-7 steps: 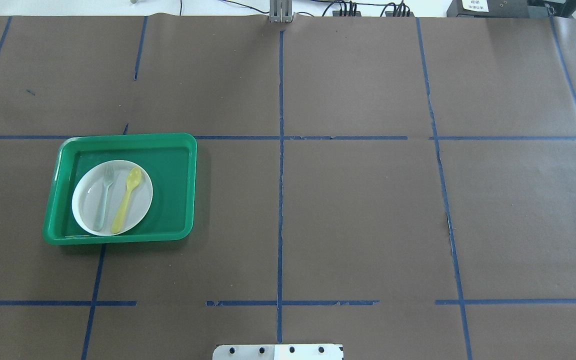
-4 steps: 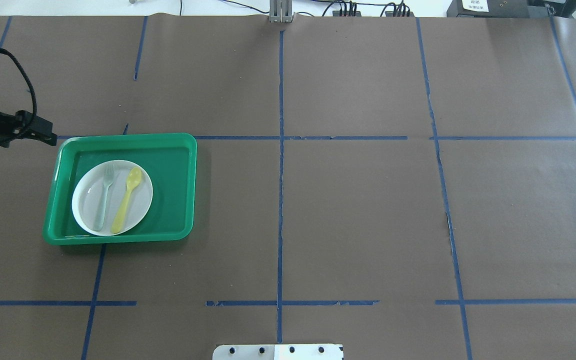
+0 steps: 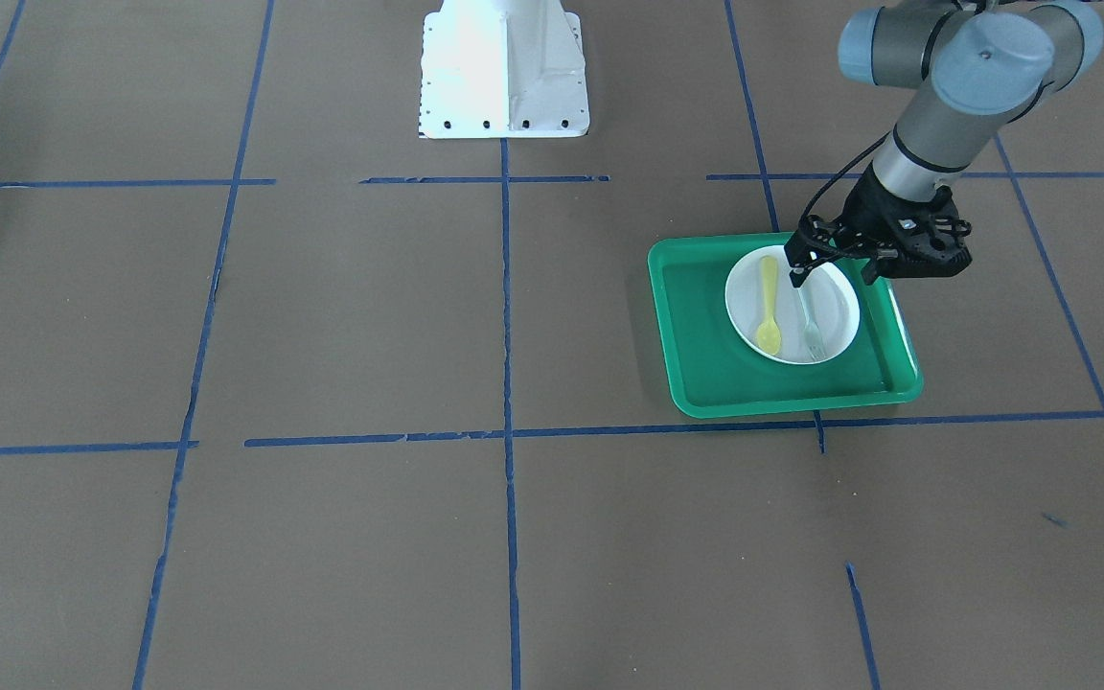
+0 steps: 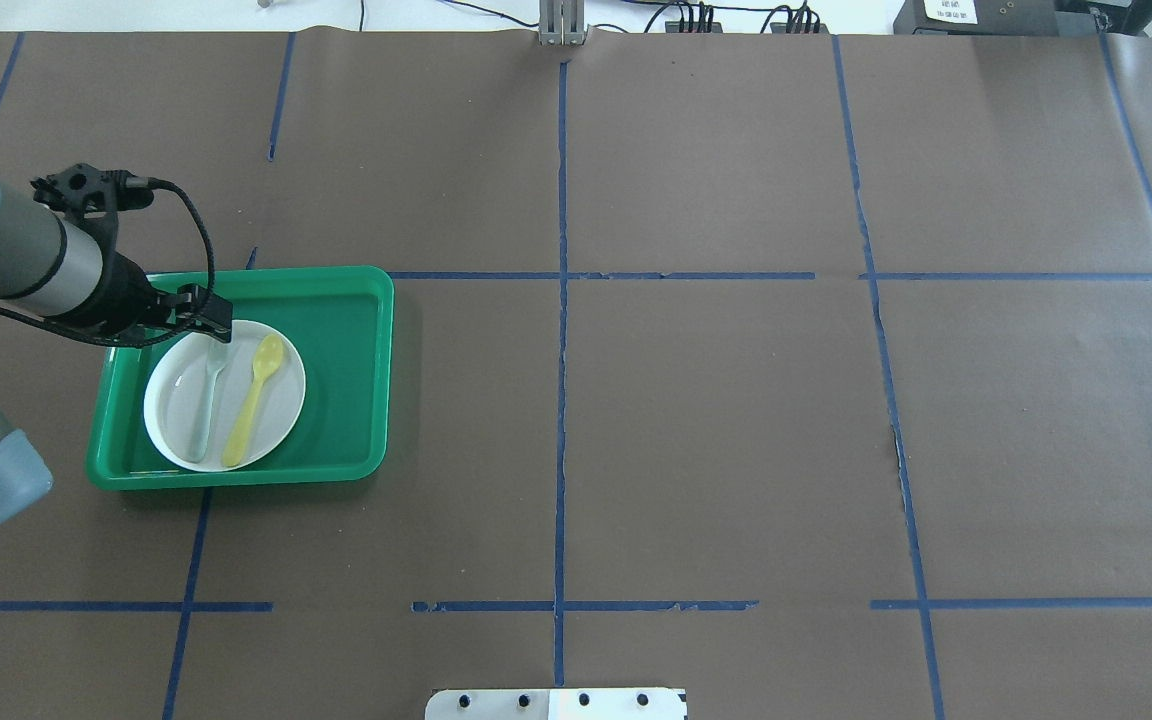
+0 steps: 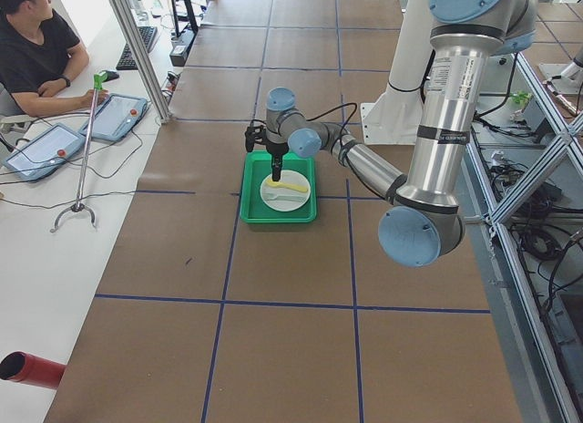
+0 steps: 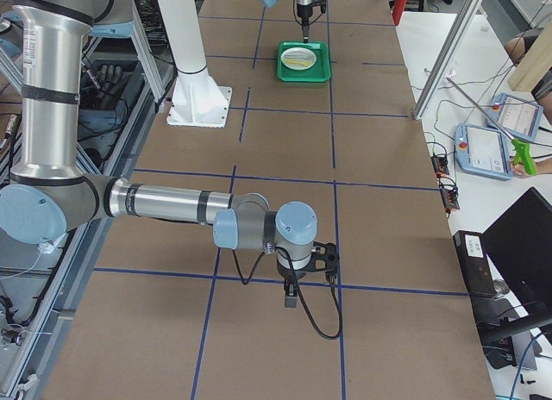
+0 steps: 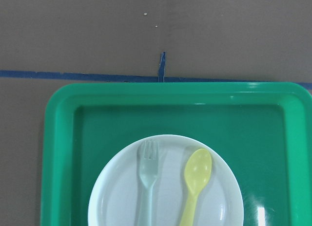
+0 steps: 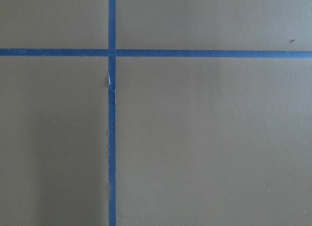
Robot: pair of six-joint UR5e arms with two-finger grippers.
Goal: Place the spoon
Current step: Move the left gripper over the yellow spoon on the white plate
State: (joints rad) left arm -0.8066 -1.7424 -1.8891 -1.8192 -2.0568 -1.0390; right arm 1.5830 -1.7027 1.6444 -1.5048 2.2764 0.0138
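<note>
Spoon (image 4: 254, 400) lies on the white plate (image 4: 174, 412), handle toward the robot, bowl away, just right of the fork (image 4: 203, 415). Left pincer (image 3: 832, 277), fingers spread, hovers above the fork's side and probably needs a small rightward shift.

Glossy green plastic tray (image 7: 170, 90), smooth white round plate (image 7: 117, 197), yellow plastic spoon (image 7: 197, 170), translucent grey plastic fork (image 7: 147, 173), matt brown paper table cover (image 7: 97, 31)
</note>
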